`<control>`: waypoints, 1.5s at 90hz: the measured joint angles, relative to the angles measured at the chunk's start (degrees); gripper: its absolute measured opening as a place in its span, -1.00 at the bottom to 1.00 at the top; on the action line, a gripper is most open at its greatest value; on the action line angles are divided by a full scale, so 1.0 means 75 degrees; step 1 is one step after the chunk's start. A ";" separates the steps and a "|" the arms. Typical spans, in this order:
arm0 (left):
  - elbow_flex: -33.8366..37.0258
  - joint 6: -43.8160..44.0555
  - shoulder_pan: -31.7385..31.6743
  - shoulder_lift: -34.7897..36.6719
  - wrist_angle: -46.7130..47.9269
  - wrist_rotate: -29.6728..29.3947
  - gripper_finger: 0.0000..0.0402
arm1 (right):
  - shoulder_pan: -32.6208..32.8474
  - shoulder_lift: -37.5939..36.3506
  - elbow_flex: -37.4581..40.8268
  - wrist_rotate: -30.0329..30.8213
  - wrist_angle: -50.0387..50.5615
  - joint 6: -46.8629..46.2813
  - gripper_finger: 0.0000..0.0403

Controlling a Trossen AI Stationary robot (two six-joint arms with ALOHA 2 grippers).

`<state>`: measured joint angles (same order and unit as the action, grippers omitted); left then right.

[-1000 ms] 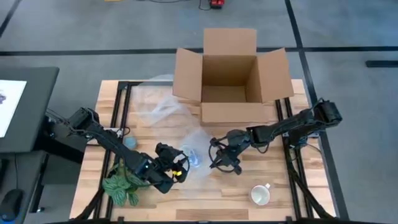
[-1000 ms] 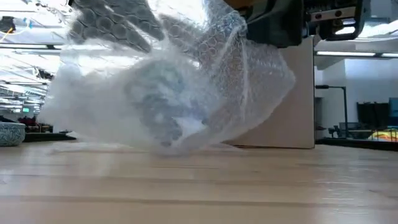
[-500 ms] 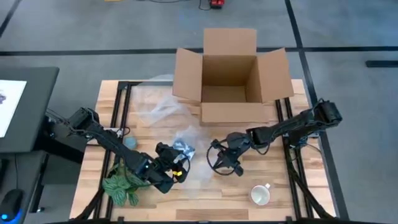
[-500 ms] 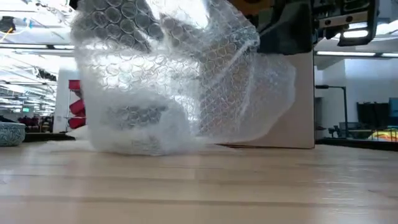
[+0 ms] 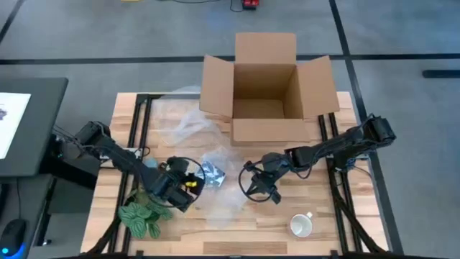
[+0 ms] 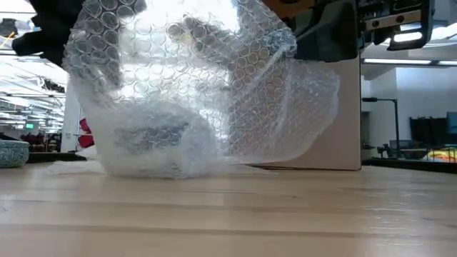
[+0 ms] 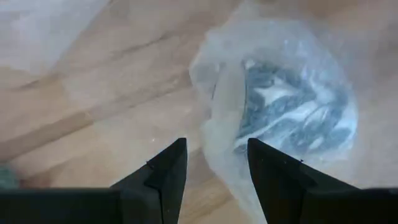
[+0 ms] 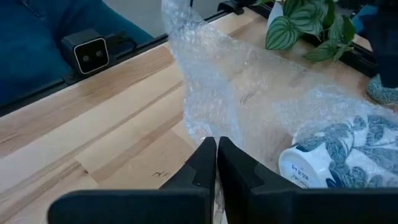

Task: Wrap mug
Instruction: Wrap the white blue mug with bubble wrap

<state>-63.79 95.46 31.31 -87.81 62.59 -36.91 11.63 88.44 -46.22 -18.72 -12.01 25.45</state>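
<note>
A blue-patterned mug (image 8: 336,155) lies on its side on the table inside a sheet of bubble wrap (image 6: 200,93), which is draped over it. In the high view the bundle (image 5: 212,173) sits mid-table. My right gripper (image 8: 216,142) is just to its right (image 5: 253,188), shut on the wrap. My left gripper (image 7: 214,152) stands open on the bundle's left (image 5: 191,182). A loose edge of the wrap (image 7: 217,134) lies in front of its fingertips; whether it touches them does not show. My right gripper pinches an edge of the bubble wrap (image 8: 208,134) between its two shut fingers; one layer or several, I cannot tell. In the low view that side of the sheet (image 6: 285,43) is held up above the table and slopes down over the mug.
An open cardboard box (image 5: 266,86) stands at the far edge, with a second bubble wrap sheet (image 5: 183,126) to its left. A white mug (image 5: 302,225) is near right. A potted plant (image 5: 144,216) and a small blue bowl (image 5: 149,164) are near left.
The wrap has been folded up and over the mug, and the bundle has shifted a little toward the far left. My left gripper has then drawn back toward the table's left edge, away from the bundle. My right gripper has stayed almost still on the wrap.
</note>
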 joint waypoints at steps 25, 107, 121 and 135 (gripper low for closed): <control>0.0000 -0.3551 -0.0293 0.0677 -0.1391 0.0290 -0.26 | -0.0014 0.0000 0.0000 -0.0003 0.0029 -0.0006 -1.00; 0.2372 -0.4892 -0.1034 0.0772 -0.4375 0.0749 0.57 | -0.0014 0.0003 0.0000 -0.0007 0.0373 0.0073 -1.00; 0.2894 -0.5625 -0.1145 0.0772 -0.5847 0.0746 0.57 | -0.0014 0.0003 0.0000 -0.0009 0.0375 0.0066 -1.00; 0.3226 -0.6310 -0.1183 0.0766 -0.7116 0.0743 0.57 | -0.0014 0.0003 0.0000 -0.0009 0.0403 0.0064 -1.00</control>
<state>-39.59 48.13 22.44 -82.06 9.21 -31.34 11.53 88.47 -46.22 -18.79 -8.99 25.93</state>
